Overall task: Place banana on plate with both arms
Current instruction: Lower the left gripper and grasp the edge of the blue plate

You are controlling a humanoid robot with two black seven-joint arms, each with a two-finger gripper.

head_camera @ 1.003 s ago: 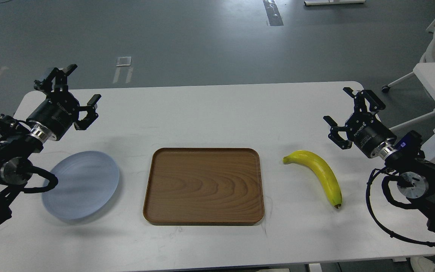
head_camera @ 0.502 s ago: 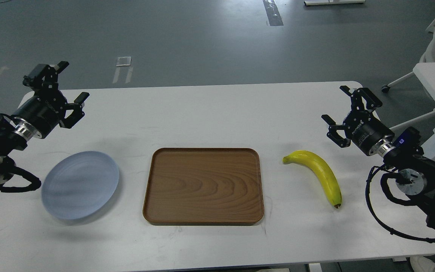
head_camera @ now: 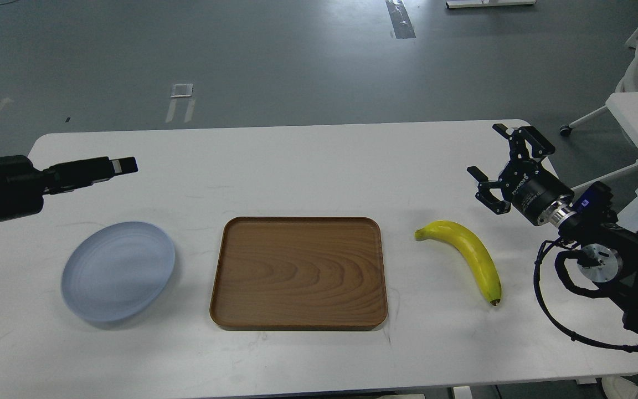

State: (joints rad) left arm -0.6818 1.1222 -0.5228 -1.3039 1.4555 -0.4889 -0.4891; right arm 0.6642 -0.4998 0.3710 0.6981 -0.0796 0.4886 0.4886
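Banana on table, plate bare, R end effector fingers spread, empty, lettering unreadable, L end effector state unclear

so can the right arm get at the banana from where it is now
Probably yes. The right tool hangs open just behind and to the right of the banana, which lies alone on the bare table, clear of the tray. Nothing stands between them.

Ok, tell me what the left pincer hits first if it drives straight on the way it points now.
Nothing that shows: the left pincer points right across the bare table, behind the plate and tray. Height is unclear.
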